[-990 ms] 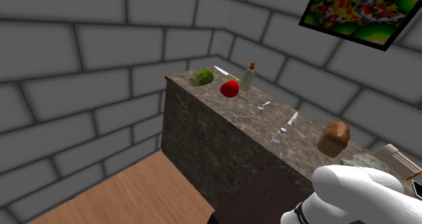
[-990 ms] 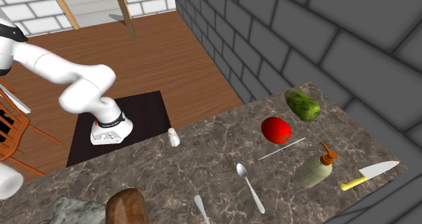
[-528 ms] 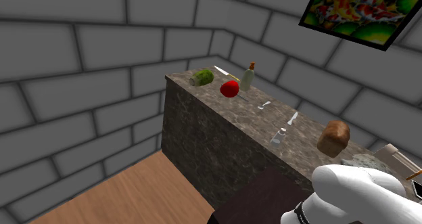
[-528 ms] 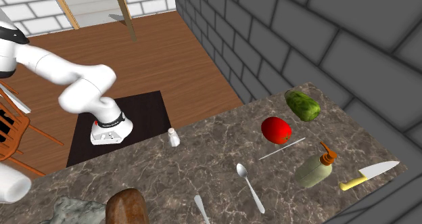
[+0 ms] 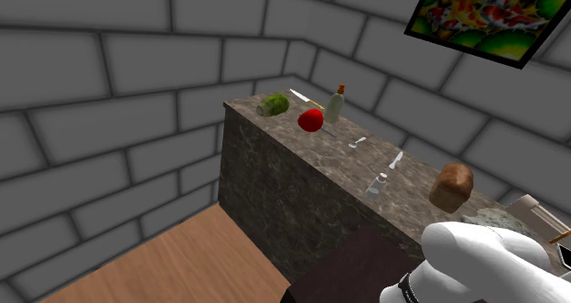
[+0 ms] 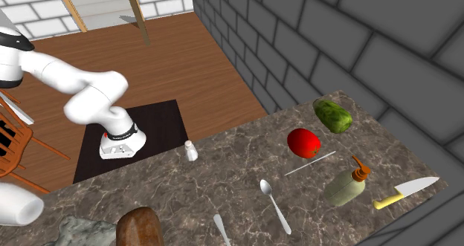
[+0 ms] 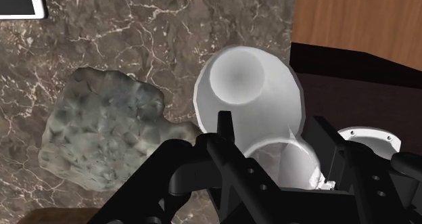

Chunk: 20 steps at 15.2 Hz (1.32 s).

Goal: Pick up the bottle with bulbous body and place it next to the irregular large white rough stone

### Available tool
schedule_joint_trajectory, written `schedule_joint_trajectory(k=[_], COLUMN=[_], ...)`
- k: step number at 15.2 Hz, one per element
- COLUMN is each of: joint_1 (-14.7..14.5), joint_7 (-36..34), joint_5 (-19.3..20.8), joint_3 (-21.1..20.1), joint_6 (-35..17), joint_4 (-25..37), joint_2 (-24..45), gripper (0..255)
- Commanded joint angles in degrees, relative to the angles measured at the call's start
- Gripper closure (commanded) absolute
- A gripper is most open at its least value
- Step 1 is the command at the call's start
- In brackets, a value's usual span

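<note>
The hand [image 7: 274,131] hangs released, its black fingers apart with nothing between them. It looks down past the white arm [image 7: 247,87] at the grey stone [image 7: 101,135] near the edge of the bench [image 6: 238,170]. That aim suits the drop-off, not the pick-up. The bottle [image 6: 346,186] stands well apart at the far end, just beside a knife [image 6: 405,192], so a long reach likely comes first.
</note>
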State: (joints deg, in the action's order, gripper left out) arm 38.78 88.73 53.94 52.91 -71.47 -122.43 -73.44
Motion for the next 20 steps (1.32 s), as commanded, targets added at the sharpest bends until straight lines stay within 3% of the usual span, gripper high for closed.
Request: schedule_joint_trajectory(k=[1, 7, 15, 16, 20], joint_1=[0.5, 1.9, 1.9, 1.9, 1.9], joint_7=[-0.2, -0.7, -0.7, -0.7, -0.7], joint_5=[0.7, 3.4, 3.4, 3.4, 3.4], joint_3=[0.7, 3.5, 3.5, 3.5, 3.5], joint_6=[-0.8, -3.3, -3.3, -3.3, -3.3], joint_4=[-1.5, -5.8, -5.8, -5.8, -5.8], joint_2=[-0.9, -3.3, -3.3, -3.3, -3.3], gripper=[255, 255, 255, 0, 0])
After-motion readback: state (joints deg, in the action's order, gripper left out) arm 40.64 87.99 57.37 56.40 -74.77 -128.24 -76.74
